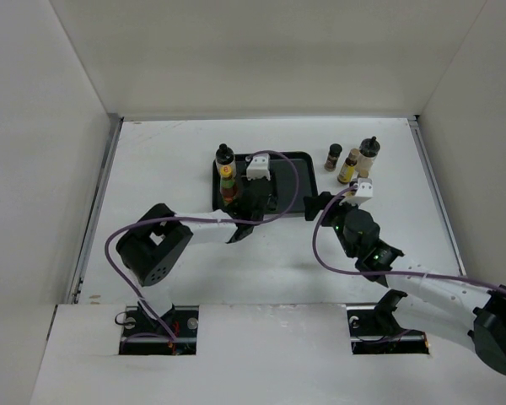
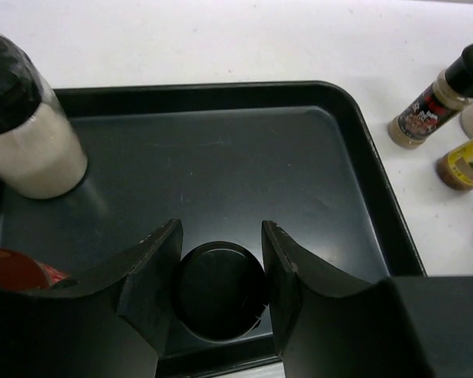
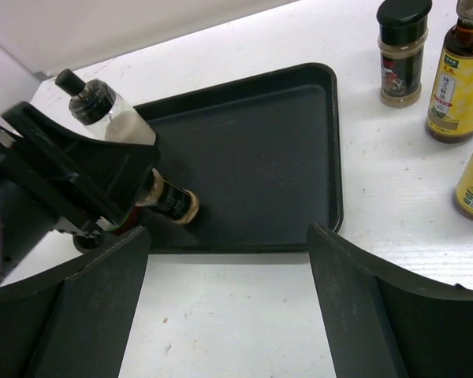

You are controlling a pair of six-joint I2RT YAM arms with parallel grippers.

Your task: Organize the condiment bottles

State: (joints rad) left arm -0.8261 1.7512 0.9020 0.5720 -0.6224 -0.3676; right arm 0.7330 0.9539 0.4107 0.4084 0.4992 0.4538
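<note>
The left fingers [image 2: 154, 272] grip the dark cap of a short brown bottle [image 2: 221, 295] at the near edge of the black tray [image 2: 355, 157], mid-counter [image 1: 169, 152]. A pale black-capped bottle [image 2: 31, 134] and the red-green bottle [image 1: 228, 180] also stand in the tray. The right fingers [image 3: 363, 315] gape wide and empty just beside the tray. The other bottles [image 1: 348, 166] cluster toward the counter's far right corner.
</note>
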